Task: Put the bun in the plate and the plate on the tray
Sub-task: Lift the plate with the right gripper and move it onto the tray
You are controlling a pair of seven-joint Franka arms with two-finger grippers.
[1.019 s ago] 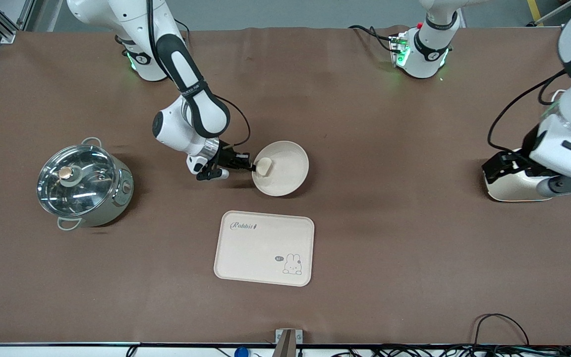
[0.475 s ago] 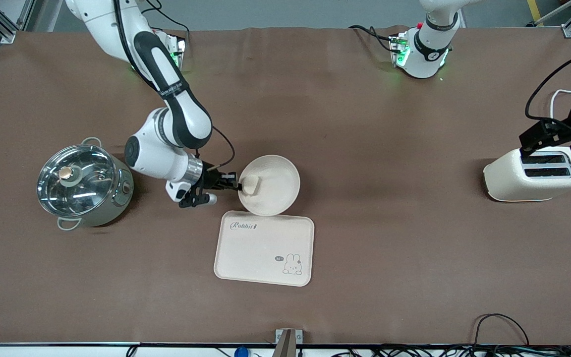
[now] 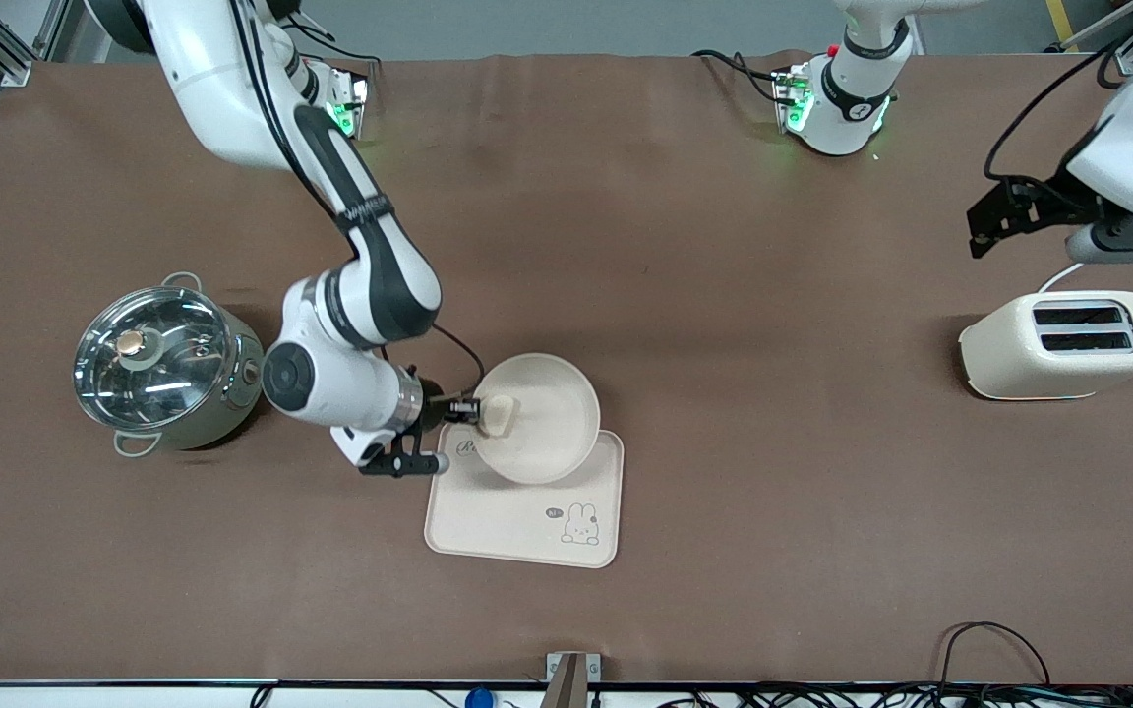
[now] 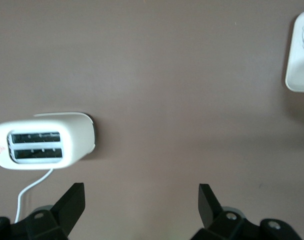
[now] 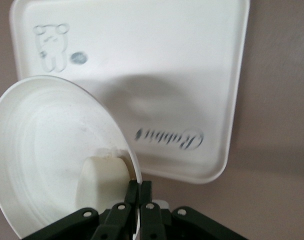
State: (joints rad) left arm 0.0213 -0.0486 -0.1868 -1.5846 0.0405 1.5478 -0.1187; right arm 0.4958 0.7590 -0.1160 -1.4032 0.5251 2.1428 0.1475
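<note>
- Half a second back I had the plate (image 3: 537, 418) only meeting the tray's (image 3: 566, 546) edge; now it hangs over the tray's script end, part past the rim.
- My right gripper (image 3: 469, 407) is pinched tight on the plate's rim, over the tray corner toward the pot (image 3: 165, 366).
- The bun (image 3: 499, 415) sits inside the plate, just beside the pinched rim. First half looks done.
- Left gripper (image 4: 141, 202) is still moving, high over the table, spread wide, holding nothing.
- Next I'd center the plate and lower it.
</note>
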